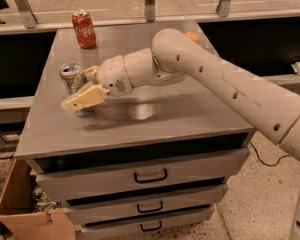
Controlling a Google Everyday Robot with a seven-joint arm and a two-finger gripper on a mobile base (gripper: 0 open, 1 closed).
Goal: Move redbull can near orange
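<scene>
My claw [80, 89] is spread apart, one finger either side of the redbull can [72, 78] standing at the left of the surface [190, 116]; the orange [192, 37] sits well apart, beyond my arm.

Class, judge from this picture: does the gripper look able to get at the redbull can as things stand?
Probably yes. The gripper is open right at the redbull can, with nothing between them; the red can stands far behind.
</scene>
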